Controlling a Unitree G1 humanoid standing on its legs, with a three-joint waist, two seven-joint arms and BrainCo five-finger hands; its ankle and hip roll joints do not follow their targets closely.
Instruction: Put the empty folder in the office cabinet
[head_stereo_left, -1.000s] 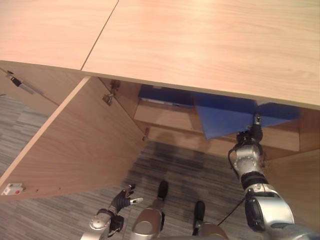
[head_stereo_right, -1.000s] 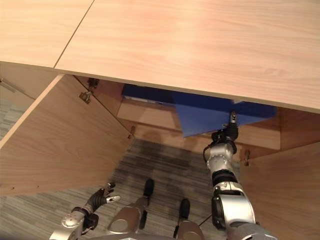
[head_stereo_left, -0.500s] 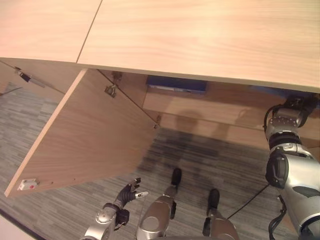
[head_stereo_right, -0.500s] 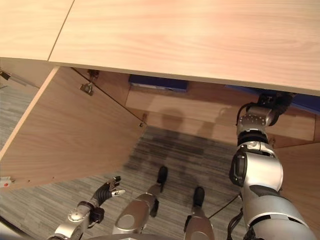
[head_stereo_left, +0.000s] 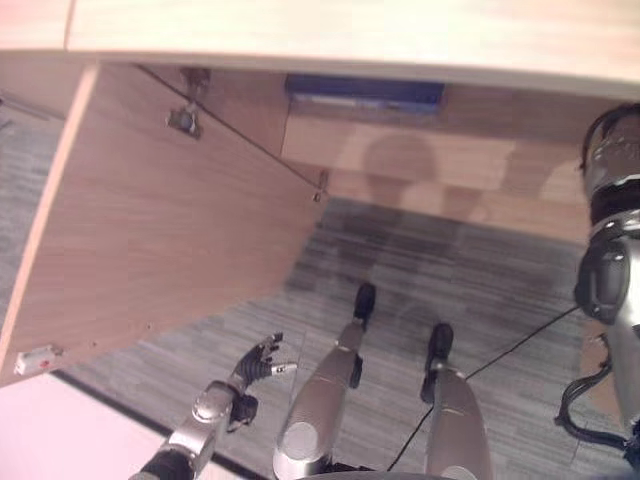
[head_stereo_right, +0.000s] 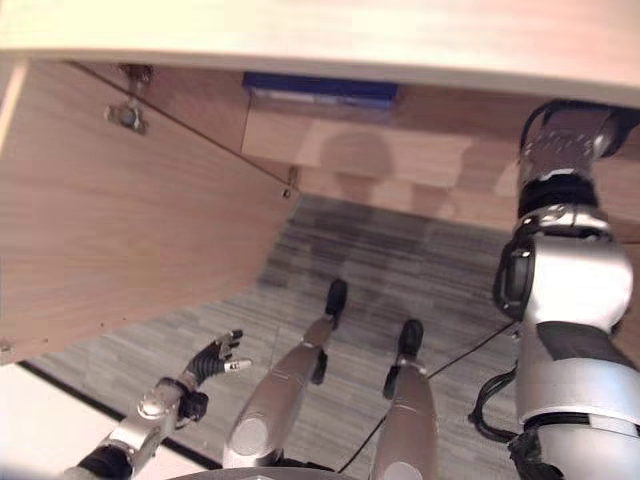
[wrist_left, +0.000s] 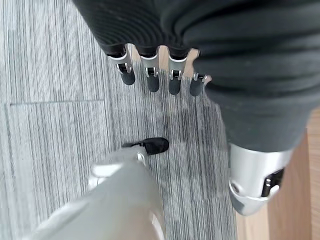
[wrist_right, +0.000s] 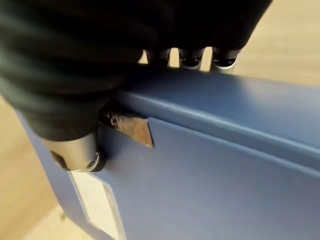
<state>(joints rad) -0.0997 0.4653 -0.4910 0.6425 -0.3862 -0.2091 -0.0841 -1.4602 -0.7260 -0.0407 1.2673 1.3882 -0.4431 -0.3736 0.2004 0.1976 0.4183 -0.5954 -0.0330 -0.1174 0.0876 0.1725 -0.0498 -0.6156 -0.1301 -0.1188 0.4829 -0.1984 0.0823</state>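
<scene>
Nearest, at the lower left, the left robot hand hangs low over the grey striped carpet, holding nothing. In its own wrist view its fingers are straight and loosely spread in a row, the dark tips pointing down at the carpet, the thumb set apart from them.

Farther out on the left, the open cabinet door swings toward the robot, its inner wooden face showing, a metal hinge near its far top corner and a small white catch at its near lower corner.

Beyond the door stands the office cabinet, under the pale wooden surface that runs across the far top of the scene. On the far shelf inside, left of centre, lies a flat blue binder, just below the edge of the surface.

On the right, the right arm reaches up and into the cabinet's right part, where the right robot hand passes under the surface edge. In the right wrist view this robot hand is clamped on the blue folder: the fingers curl over its top edge and the thumb presses its near face, beside a metal fitting and a white label. Wooden cabinet panels show behind the folder.
</scene>
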